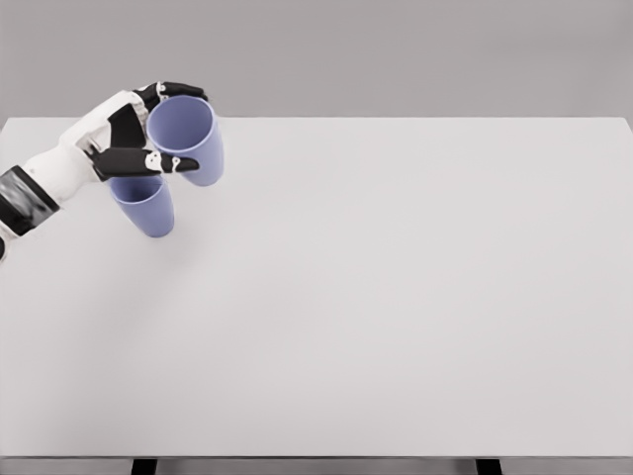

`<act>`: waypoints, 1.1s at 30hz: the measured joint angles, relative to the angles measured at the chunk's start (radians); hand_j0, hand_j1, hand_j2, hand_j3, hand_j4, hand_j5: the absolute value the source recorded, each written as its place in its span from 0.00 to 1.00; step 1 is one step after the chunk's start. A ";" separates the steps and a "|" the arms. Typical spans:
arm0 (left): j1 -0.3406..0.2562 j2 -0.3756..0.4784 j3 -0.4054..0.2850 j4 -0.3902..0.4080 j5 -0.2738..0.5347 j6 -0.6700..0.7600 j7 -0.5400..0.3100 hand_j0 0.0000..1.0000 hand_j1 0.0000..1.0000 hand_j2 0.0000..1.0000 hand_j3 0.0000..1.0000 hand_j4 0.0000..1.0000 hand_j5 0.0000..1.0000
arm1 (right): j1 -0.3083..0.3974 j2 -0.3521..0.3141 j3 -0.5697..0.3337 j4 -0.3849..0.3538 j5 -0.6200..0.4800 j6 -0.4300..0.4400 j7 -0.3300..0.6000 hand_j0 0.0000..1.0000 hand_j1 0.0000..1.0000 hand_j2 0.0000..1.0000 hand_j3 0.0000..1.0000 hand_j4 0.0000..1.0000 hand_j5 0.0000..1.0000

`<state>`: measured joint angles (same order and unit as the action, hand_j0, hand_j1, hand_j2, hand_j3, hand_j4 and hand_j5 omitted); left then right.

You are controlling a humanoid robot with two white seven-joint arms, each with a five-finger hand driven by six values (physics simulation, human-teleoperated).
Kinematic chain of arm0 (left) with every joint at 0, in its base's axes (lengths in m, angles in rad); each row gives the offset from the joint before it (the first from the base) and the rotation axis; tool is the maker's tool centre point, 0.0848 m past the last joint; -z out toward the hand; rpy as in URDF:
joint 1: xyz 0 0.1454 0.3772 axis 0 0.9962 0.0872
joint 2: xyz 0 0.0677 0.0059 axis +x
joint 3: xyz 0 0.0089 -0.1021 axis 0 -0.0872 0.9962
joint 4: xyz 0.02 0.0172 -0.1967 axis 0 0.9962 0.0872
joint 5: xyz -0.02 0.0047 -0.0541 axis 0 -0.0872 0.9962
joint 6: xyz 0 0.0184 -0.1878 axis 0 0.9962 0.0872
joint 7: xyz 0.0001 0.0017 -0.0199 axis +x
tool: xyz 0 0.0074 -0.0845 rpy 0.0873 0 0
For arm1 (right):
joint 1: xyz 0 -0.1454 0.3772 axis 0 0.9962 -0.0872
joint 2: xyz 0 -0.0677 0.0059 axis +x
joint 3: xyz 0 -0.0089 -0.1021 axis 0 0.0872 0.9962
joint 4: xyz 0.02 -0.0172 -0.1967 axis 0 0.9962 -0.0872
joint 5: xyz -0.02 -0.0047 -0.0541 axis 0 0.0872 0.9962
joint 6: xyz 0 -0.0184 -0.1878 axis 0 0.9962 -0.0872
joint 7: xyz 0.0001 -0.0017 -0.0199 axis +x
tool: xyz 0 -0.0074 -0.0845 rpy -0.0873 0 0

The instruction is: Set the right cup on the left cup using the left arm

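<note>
The white table [396, 297] fills almost the whole view, and its far edge meets a plain grey wall [396, 49]. My left arm [49, 178] comes in from the left side and reaches to the far left part of the table. My left hand [134, 134] is closed around a blue-violet cup [193, 139]: the dark fingers [178, 91] curl over the far side of its rim and the thumb [138, 161] presses on the near side. I hold this cup about upright, with the open mouth facing up. A second blue-violet cup [148, 208] stands upright on the table just below my hand, a little nearer and more left. The held cup is just beside it and partly above it; whether they touch, I cannot tell. I can read no label or writing on the cups.
</note>
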<state>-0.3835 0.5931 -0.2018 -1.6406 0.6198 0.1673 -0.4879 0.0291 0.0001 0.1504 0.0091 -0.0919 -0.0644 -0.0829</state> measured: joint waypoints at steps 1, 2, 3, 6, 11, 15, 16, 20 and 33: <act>0.000 0.003 0.004 0.005 0.002 0.000 0.000 0.73 0.73 0.73 0.73 0.73 0.73 | 0.000 0.000 0.000 0.000 0.000 0.000 0.000 1.00 1.00 1.00 1.00 1.00 1.00; 0.000 0.006 0.008 0.010 0.003 0.000 0.000 0.73 0.73 0.73 0.73 0.73 0.73 | 0.000 0.000 0.000 0.000 0.000 0.000 0.000 1.00 1.00 1.00 1.00 1.00 1.00; 0.000 0.007 0.011 0.014 0.003 0.000 0.000 0.73 0.73 0.73 0.73 0.73 0.73 | 0.000 0.000 0.000 0.000 0.000 0.000 0.000 1.00 1.00 1.00 1.00 1.00 1.00; 0.000 0.010 0.015 0.025 0.004 0.000 0.000 0.73 0.73 0.73 0.73 0.73 0.73 | 0.000 0.000 0.000 0.000 0.000 0.000 0.000 1.00 1.00 1.00 1.00 1.00 1.00; 0.000 0.012 0.027 0.048 0.005 0.000 0.000 0.73 0.73 0.73 0.73 0.73 0.73 | 0.000 0.000 0.000 0.000 0.000 0.000 0.000 1.00 1.00 1.00 1.00 1.00 1.00; 0.000 0.014 0.041 0.069 0.005 0.000 0.000 0.73 0.73 0.73 0.73 0.73 0.73 | 0.000 0.000 0.000 0.000 0.000 0.000 0.000 1.00 1.00 1.00 1.00 1.00 1.00; 0.000 0.021 0.044 0.074 0.005 0.000 0.000 0.73 0.73 0.73 0.73 0.73 0.73 | 0.000 0.000 0.000 0.000 0.000 0.000 0.000 1.00 1.00 1.00 1.00 1.00 1.00; -0.002 0.043 0.053 0.092 0.005 0.000 0.000 0.73 0.73 0.73 0.73 0.73 0.73 | -0.002 0.000 0.000 0.000 0.000 0.000 0.000 1.00 1.00 1.00 1.00 1.00 1.00; 0.000 0.070 0.073 0.134 0.005 0.000 0.000 0.73 0.73 0.73 0.73 0.73 0.73 | 0.000 0.000 0.000 0.000 0.000 0.000 0.000 1.00 1.00 1.00 1.00 1.00 1.00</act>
<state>-0.3835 0.6635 -0.1285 -1.5069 0.6249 0.1673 -0.4879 0.0291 0.0001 0.1504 0.0091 -0.0919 -0.0644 -0.0829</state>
